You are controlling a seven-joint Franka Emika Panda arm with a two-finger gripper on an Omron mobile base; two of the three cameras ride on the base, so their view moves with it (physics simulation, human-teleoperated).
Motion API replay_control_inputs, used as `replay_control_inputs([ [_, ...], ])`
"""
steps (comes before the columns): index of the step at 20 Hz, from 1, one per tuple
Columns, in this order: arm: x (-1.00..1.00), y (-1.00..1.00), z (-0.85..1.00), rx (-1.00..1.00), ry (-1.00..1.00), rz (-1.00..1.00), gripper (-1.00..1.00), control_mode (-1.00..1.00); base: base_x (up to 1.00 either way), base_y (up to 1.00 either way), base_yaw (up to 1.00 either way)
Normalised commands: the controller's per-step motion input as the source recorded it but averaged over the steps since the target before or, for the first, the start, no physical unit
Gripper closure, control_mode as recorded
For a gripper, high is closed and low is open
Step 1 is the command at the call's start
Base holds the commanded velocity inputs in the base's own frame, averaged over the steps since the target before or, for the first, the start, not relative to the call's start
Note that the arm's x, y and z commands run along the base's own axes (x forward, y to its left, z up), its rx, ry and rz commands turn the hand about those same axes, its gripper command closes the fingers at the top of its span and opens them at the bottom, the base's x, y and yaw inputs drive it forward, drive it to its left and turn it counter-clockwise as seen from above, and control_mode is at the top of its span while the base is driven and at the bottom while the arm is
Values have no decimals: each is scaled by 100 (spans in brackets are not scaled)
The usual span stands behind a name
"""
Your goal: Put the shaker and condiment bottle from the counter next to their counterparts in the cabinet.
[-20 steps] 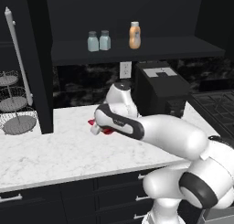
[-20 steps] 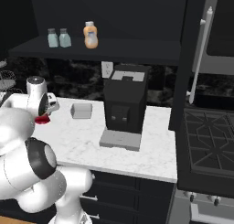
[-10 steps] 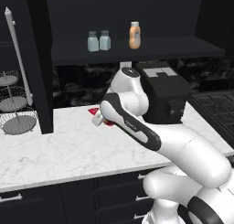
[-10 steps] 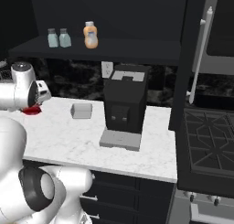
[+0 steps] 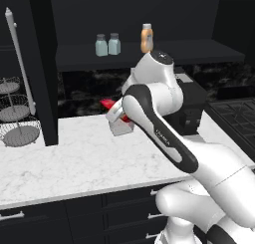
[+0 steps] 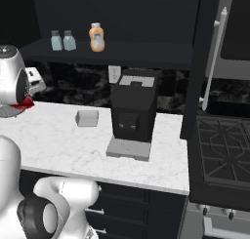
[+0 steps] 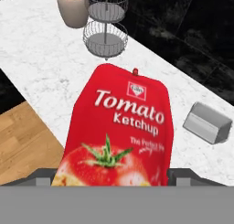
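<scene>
The white arm's two-finger gripper [image 5: 119,116] is raised above the wide white marble-patterned counter [image 5: 64,158], pinching the flattish red condiment bottle [image 7: 119,127] between its fingers. In the hand view the bottle's face reads "Tomato Ketchup" above a tomato picture, and it lies along the gripper's axis with its tapered end pointing away from the camera. In the left base view the bottle's red tip [image 5: 106,104] projects to the left of the hand, clear of the counter surface. In the right base view a red edge of the bottle [image 6: 22,104] shows beside the arm at the left border.

On the long dark shelf board of the black wall cabinet [image 5: 189,51] stand two small pale teal-grey shakers with grey caps [image 5: 108,44], just beside each other, and to their right, a little apart, a taller orange bottle with a white cap [image 5: 146,38].

On the counter rest a small grey box [image 6: 87,118], a black coffee machine [image 6: 134,111] and, at the far left, a tiered wire basket stand [image 5: 17,113].
</scene>
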Motion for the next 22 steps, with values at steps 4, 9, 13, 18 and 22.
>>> replay_control_inputs([
  [4, -52, -15, 86, 3, -12, 0, 100, -100, 0, 0, 0],
  [9, -49, -44, 72, 4, -9, -4, 100, -100, 0, 0, 0],
  [13, -32, -71, 61, 6, -2, -10, 100, -100, 0, 0, 0],
  [18, -14, -76, 68, 7, 0, -10, 100, -100, 0, 0, 0],
  [22, 0, -88, 66, 8, 0, -10, 100, -100, 0, 0, 0],
])
